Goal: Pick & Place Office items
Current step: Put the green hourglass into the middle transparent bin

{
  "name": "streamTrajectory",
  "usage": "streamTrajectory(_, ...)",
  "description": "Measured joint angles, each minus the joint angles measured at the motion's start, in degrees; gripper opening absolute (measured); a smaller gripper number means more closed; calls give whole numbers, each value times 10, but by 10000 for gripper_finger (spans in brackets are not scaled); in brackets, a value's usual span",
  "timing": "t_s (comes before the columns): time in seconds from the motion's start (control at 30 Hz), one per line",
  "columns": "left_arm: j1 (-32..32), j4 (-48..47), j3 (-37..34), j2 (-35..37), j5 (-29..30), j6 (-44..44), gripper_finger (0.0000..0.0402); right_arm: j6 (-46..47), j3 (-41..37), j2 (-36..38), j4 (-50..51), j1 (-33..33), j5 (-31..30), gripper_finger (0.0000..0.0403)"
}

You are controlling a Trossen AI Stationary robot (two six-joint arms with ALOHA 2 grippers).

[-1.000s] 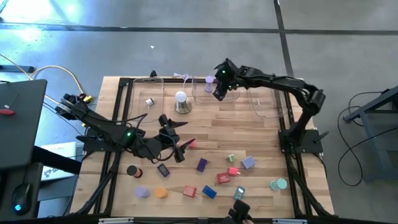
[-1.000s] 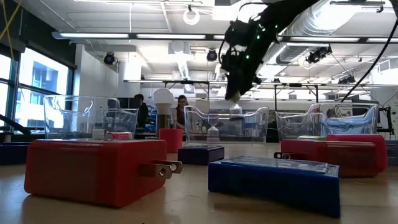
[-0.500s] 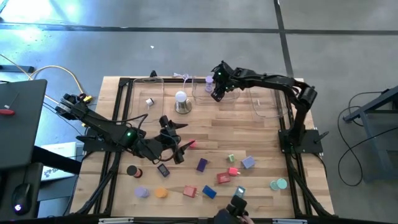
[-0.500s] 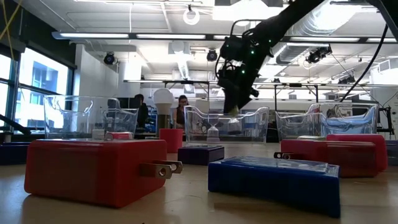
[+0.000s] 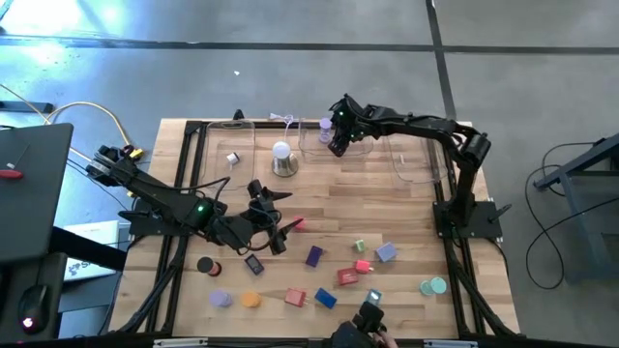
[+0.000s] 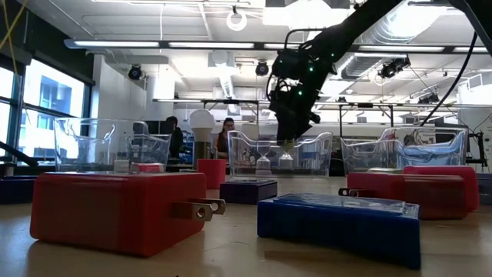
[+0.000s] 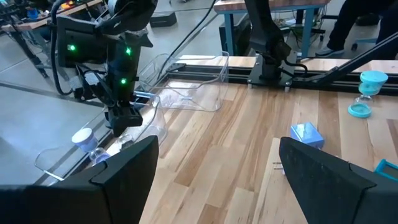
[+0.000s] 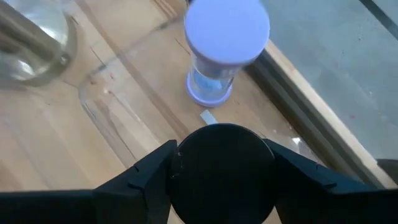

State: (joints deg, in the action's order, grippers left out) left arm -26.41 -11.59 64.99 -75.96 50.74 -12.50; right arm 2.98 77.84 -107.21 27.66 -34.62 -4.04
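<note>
My right gripper (image 5: 336,147) reaches down into the middle clear tray (image 5: 311,150) at the table's far side, shut on a black round roll (image 8: 222,171). A lilac-capped roll (image 8: 225,43) stands upright on the tray floor just beyond it. My left gripper (image 5: 280,212) hovers open over the table's middle left, nothing between its fingers (image 7: 124,171). Several coloured blocks and rolls lie on the near half of the table, among them a purple block (image 5: 313,256), a red block (image 5: 348,276) and a black roll (image 5: 205,264). My right gripper pinches the black roll by its round rim (image 8: 181,163), one finger (image 8: 140,177) on each side. The fingers slant steeply down from above. The roll's flat top faces up; its lower end is hidden, so I cannot tell whether it stands on the tray floor.
A white dome on a metal base (image 5: 281,158) stands left of the middle tray. Two more clear trays sit at the far left (image 5: 230,145) and far right (image 5: 418,162). A teal roll (image 5: 434,286) lies near the right front corner. Black rails frame the table.
My right gripper has sunk into the middle tray and shifted slightly toward the table's left edge, carrying the black roll down beside the lilac-capped roll.
</note>
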Motion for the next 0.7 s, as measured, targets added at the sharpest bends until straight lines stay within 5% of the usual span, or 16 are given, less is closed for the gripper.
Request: streamTrajectory(0.7, 0, -2, 0, 0, 0, -6, 326, 13, 0, 4, -62, 2, -36, 239)
